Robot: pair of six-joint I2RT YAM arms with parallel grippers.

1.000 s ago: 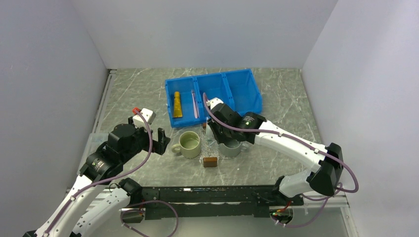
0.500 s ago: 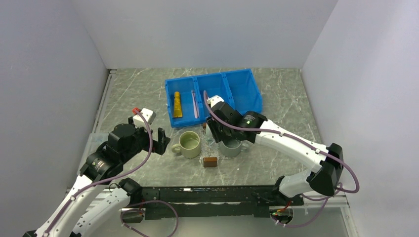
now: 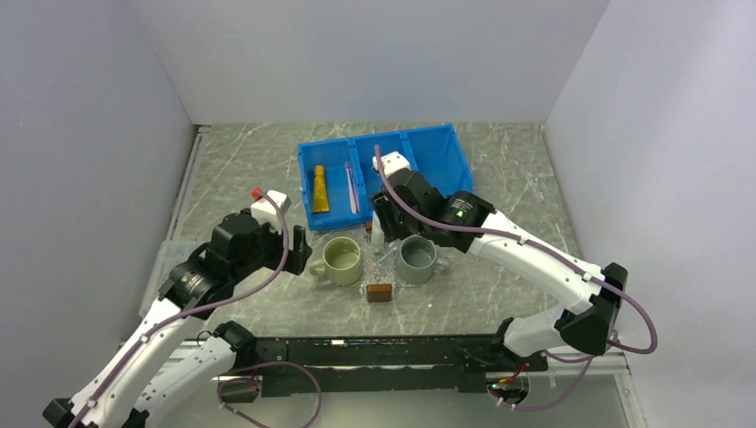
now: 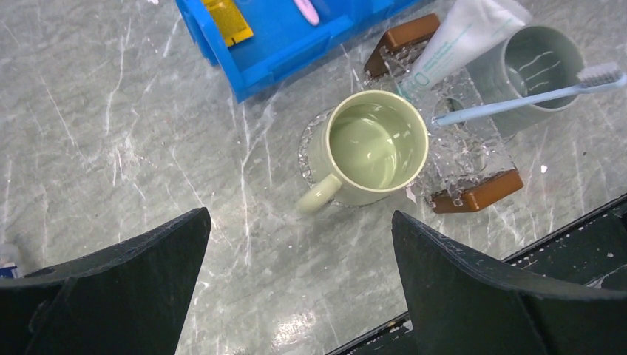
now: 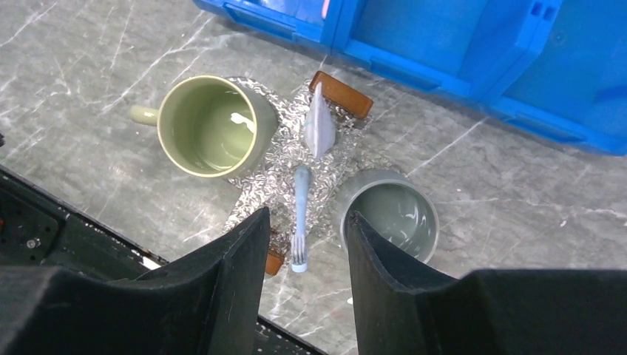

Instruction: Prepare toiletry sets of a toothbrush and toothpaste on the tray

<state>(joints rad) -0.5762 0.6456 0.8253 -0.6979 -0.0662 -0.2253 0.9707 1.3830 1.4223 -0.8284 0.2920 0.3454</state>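
Observation:
The clear tray [image 5: 275,176] with brown block handles [image 4: 480,194] lies between a green mug [image 3: 342,259] and a grey mug [image 3: 416,259]. A white toothpaste tube [image 4: 451,48] rests on it near the far handle. A light-blue toothbrush [image 5: 300,211] slants across the tray, and in the left wrist view its head shows over the grey mug's rim. My right gripper [image 5: 307,233] hovers above it, open and holding nothing. A yellow toothpaste [image 3: 319,189] and a pink toothbrush [image 3: 351,187] lie in the blue bin [image 3: 446,152]. My left gripper [image 4: 297,214] is open, left of the green mug.
The blue three-compartment bin sits just behind the tray. Both mugs [image 5: 207,126] [image 5: 392,211] crowd the tray's sides. The black rail of the arm mount [image 3: 374,343] runs along the table's near edge.
My right gripper has widened its jaws and lifted back toward the bin, uncovering the grey mug. The left arm has shifted only slightly.

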